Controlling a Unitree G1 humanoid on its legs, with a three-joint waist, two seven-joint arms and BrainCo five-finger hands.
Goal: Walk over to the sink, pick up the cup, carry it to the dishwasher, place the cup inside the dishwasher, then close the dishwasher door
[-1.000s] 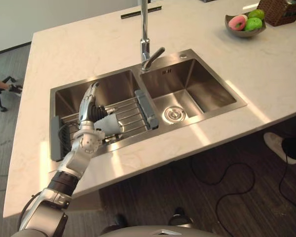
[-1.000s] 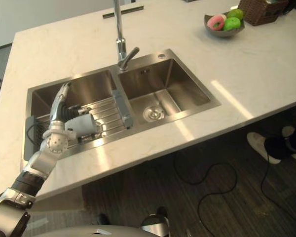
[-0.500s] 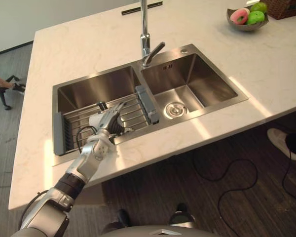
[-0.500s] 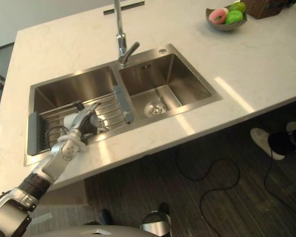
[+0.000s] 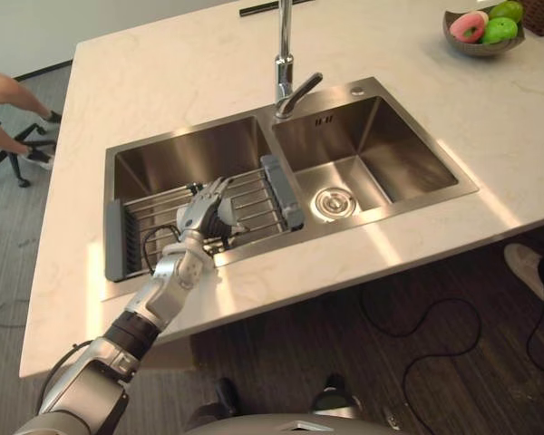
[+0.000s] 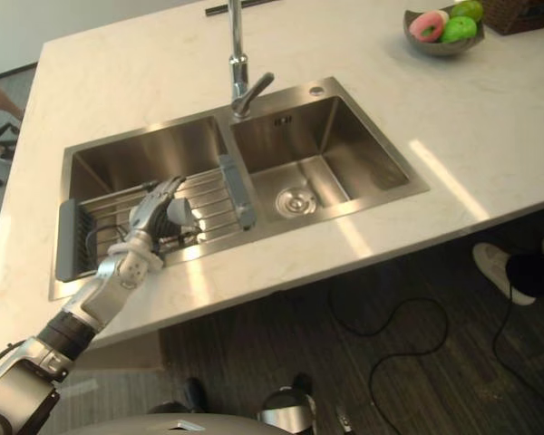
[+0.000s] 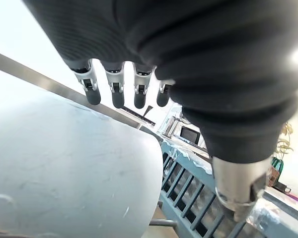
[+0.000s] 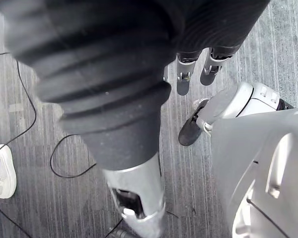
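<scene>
A pale cup (image 6: 177,210) lies on its side on the wire rack (image 5: 254,195) across the sink's left basin (image 5: 181,159). My left hand (image 5: 202,210) reaches over the counter's front edge and rests over the cup. In the left wrist view the cup (image 7: 64,173) sits right under the straight fingers (image 7: 114,94), with the thumb (image 7: 238,188) off to one side, so the hand is open. My right hand (image 8: 188,74) hangs low above the dark floor with relaxed fingers and holds nothing.
A tall faucet (image 5: 284,72) stands between the two basins. A bowl of fruit (image 5: 482,27) sits at the counter's far right corner. A person's legs (image 5: 9,100) show at the left, and a shoe (image 5: 526,267) at the right by floor cables.
The camera has shifted, moving the whole scene rightward. My left hand, raised upright over the rack a second ago, has come down with its fingers laid over the cup.
</scene>
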